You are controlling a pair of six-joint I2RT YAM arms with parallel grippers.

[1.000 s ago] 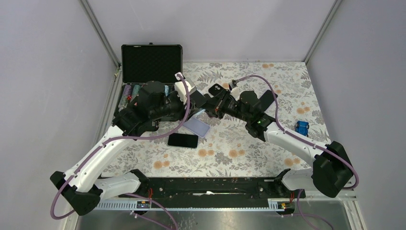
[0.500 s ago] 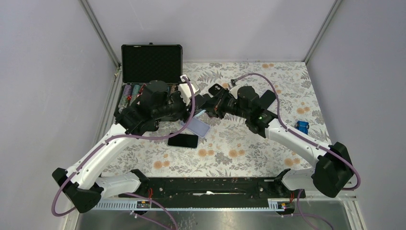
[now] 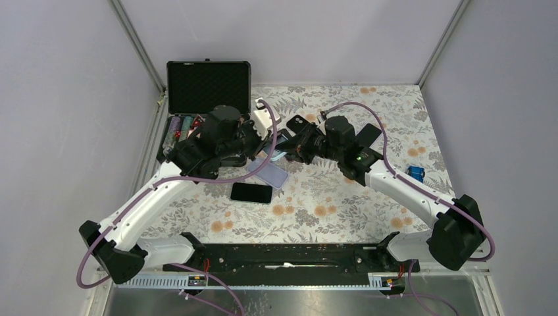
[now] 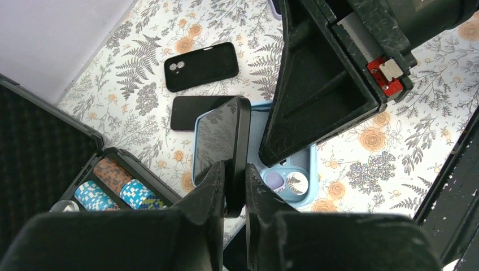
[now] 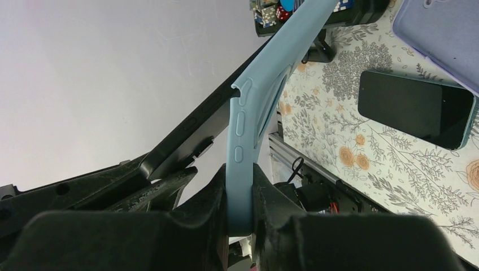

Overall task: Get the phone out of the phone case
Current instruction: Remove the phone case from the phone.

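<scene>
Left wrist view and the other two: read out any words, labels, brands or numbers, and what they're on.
No readable text anywhere.
Poker chips: edge markings only, no legible numbers.
Small red tab: too small to read.
Black phone case: no brand visible.

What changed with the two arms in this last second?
The left gripper shifted a little toward the right arm and closed on the edge of the black phone sitting in the light blue phone case. The right gripper stays clamped on that case's rim. The loose phone and the lavender case on the table have not moved.
</scene>
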